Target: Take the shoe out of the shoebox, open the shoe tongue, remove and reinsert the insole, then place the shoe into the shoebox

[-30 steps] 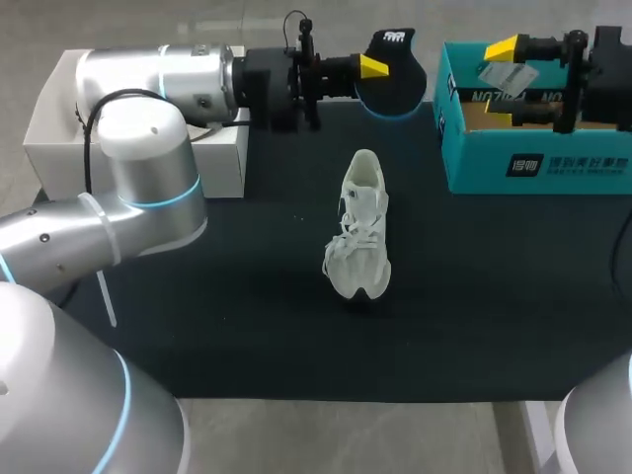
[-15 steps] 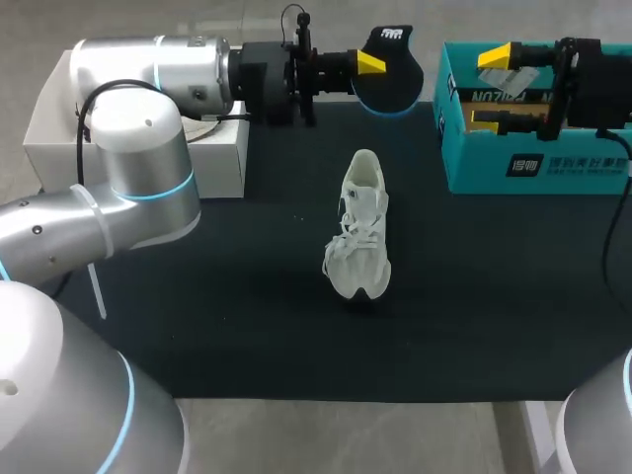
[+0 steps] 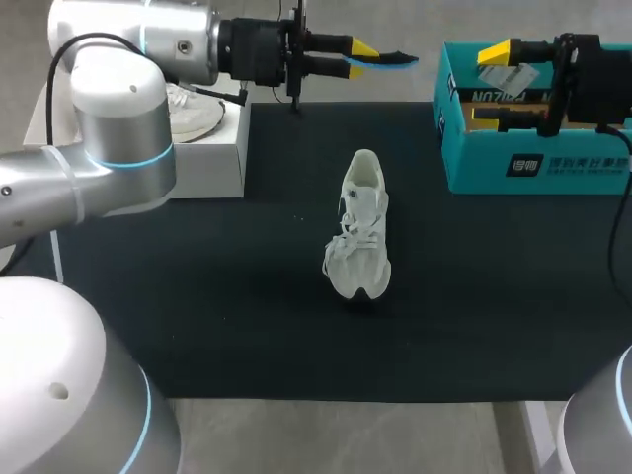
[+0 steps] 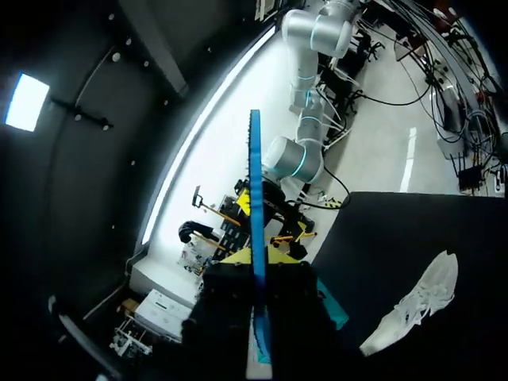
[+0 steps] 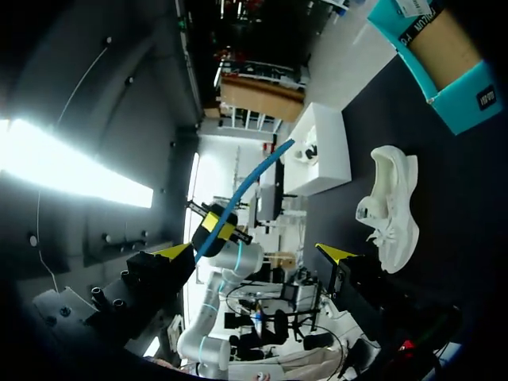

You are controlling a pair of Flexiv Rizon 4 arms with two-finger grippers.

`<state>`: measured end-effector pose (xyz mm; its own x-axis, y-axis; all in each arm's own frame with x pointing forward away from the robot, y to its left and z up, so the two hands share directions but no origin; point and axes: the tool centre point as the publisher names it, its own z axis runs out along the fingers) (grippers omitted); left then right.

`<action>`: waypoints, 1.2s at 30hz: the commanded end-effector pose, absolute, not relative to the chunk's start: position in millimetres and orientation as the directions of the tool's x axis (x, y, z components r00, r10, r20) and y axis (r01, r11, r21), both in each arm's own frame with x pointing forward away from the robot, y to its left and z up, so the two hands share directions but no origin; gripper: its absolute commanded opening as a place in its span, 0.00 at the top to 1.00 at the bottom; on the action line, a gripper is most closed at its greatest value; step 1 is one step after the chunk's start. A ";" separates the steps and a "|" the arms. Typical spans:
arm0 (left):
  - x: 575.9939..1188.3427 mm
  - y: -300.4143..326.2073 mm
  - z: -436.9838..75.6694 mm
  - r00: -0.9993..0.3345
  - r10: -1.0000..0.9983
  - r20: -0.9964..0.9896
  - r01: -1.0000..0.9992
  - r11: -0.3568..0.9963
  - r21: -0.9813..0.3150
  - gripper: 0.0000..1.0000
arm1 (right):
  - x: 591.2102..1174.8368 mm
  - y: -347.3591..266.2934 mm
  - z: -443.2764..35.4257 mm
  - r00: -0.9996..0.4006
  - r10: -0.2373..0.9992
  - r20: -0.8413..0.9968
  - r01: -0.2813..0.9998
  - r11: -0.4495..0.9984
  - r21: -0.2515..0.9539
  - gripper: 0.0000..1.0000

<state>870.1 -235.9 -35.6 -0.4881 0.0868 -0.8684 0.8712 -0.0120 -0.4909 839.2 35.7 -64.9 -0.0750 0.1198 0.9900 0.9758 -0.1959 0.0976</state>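
A white shoe (image 3: 359, 235) lies on the dark mat (image 3: 197, 296) in the middle of the table, its toe towards the front edge. My left gripper (image 3: 361, 55) hangs above the mat's far edge, shut on a dark insole with a blue rim (image 3: 390, 60), which is turned edge-on. In the left wrist view the insole (image 4: 255, 175) stands as a thin blue strip between the fingers (image 4: 279, 257), with the shoe (image 4: 413, 305) off to one side. My right gripper (image 3: 494, 84) stands open over the teal shoebox (image 3: 538, 163), holding nothing. From the right wrist view, the insole (image 5: 238, 198), shoe (image 5: 393, 210) and shoebox (image 5: 444, 63) lie ahead of the right gripper (image 5: 254, 252).
A white box (image 3: 188, 158) stands at the far left of the mat, below my left arm, with a pale object (image 3: 193, 109) on it. The shoebox takes up the far right corner. Bare mat surrounds the shoe.
My left gripper has turned the insole from flat-on to edge-on, and the left arm has drawn back towards the far edge. The right gripper shifted slightly over the shoebox. The shoe has not moved.
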 end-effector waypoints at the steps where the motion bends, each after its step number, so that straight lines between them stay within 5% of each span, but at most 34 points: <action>1: 880.5 -234.3 -31.2 -0.707 0.186 -0.682 0.698 0.033 -0.715 1.00 | 839.8 37.4 -65.0 -0.074 0.121 0.990 0.976 -0.197 0.097 0.00; 8: 889.7 -232.3 -35.7 -0.901 0.295 -0.318 0.329 -0.010 -0.944 1.00 | 839.8 37.4 -65.0 -0.074 0.121 0.990 0.976 -0.197 0.097 0.00; 29: 889.7 -232.3 -35.7 -0.901 0.295 -0.318 0.329 -0.010 -0.944 1.00 | 839.8 37.4 -65.0 -0.074 0.121 0.990 0.976 -0.197 0.097 0.00; 36: 885.0 -224.3 -26.6 -0.946 0.168 0.279 -0.269 0.080 -0.960 1.00 | 839.8 37.4 -65.0 -0.074 0.121 0.990 0.976 -0.197 0.097 0.00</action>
